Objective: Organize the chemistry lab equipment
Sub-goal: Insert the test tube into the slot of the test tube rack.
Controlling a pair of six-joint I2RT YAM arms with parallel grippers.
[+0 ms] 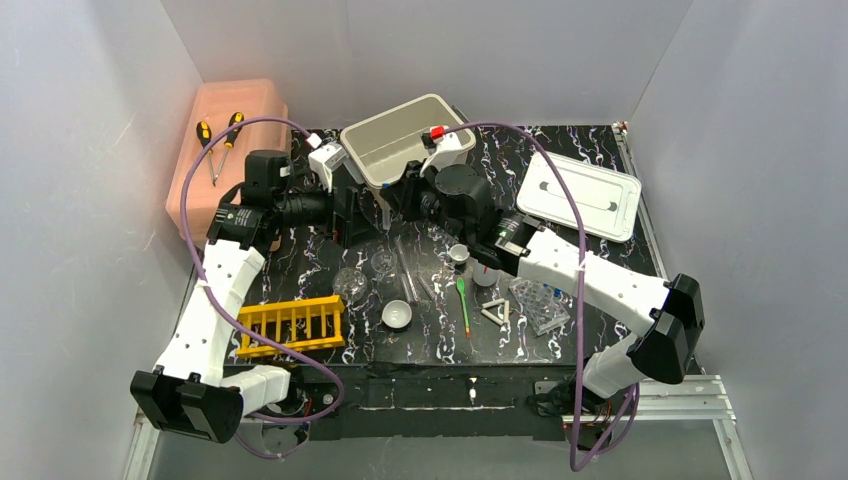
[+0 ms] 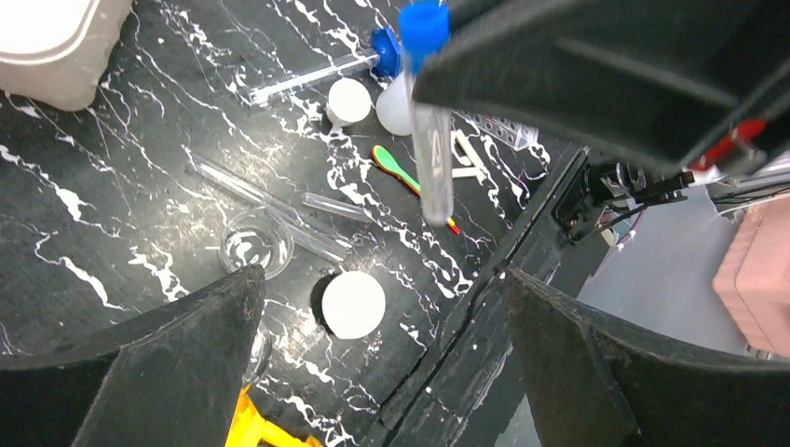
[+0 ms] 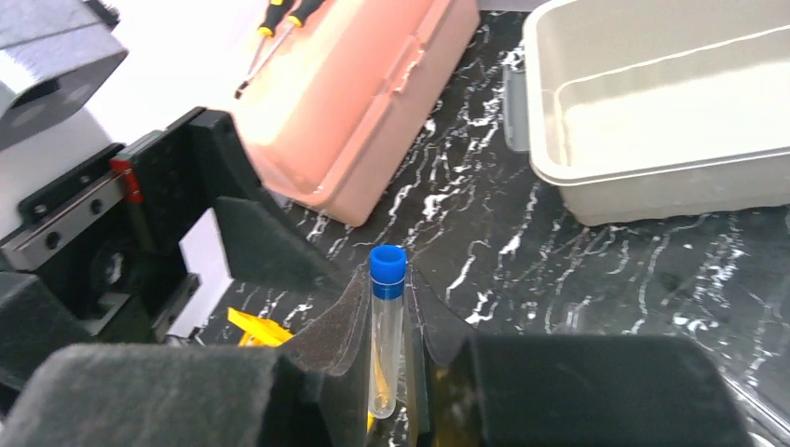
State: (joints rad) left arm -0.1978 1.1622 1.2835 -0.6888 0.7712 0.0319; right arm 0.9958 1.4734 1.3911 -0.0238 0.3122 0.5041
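I have the right gripper (image 3: pixel 387 303) clamped on a clear tube (image 3: pixel 387 349), its blue cap sticking out past the fingertips. The tube is off the black marbled table (image 2: pixel 112 214), just in front of the left gripper (image 2: pixel 380 279), whose fingers are spread wide around nothing. Under them sit a white bowl (image 2: pixel 353 304) and loose tubes (image 2: pixel 270 200) lying flat

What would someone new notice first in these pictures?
A blue-capped tube pinched in the right gripper, mid-table, right by the wide-open left gripper. Then the yellow rack at the near left edge, and the pink box with two screwdrivers on it, far left.
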